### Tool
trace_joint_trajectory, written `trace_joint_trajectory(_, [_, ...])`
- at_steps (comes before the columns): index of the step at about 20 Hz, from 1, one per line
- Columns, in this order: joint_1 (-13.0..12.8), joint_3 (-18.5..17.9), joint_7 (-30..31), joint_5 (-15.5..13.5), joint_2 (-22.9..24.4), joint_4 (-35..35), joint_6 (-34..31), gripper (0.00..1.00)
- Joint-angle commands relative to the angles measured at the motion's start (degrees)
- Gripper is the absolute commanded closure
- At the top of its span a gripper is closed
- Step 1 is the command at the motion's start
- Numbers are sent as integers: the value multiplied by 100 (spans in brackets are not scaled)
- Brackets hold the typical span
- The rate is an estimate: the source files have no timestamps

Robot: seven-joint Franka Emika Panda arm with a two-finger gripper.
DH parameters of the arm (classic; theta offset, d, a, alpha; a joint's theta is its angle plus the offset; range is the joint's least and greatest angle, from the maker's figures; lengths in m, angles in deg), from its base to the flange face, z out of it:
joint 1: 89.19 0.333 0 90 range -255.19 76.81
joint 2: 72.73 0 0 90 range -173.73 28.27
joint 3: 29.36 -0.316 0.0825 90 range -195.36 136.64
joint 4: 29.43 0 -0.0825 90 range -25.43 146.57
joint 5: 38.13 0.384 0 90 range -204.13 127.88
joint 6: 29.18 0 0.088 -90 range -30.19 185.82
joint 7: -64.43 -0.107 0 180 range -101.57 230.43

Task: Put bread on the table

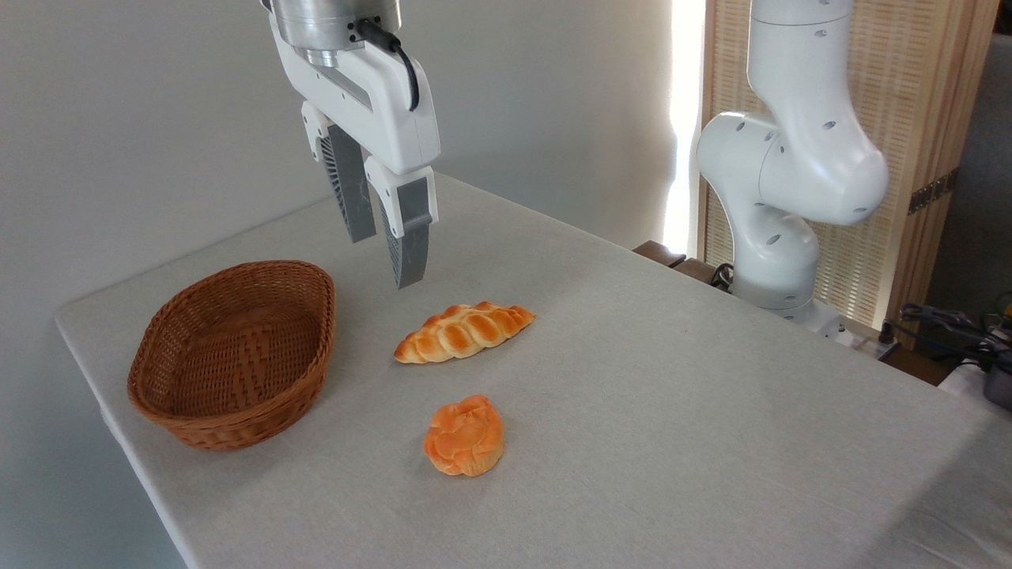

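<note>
The bread [465,332], a braided golden loaf with browned ridges, lies flat on the table [672,395], a little right of the basket. My gripper [387,257] hangs in the air above and to the left of the loaf, well clear of it. Its two grey fingers [409,237] point down with a wide gap between them and nothing held.
A brown wicker basket [237,352] with nothing in it stands near the table's left edge. A round orange bun [465,436] lies in front of the loaf. The arm's white base [779,237] rises past the table's far right edge.
</note>
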Motion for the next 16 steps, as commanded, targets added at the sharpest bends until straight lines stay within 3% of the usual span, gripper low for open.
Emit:
trace_joint_trajectory(1, [-456,-153,142,487,-42,-90,-141,0])
trace_joint_trajectory(8, [-465,-91,125,487,283,525,308,0])
trace_joint_trajectory(16, [-395,-117,125,496,318,561,387,0])
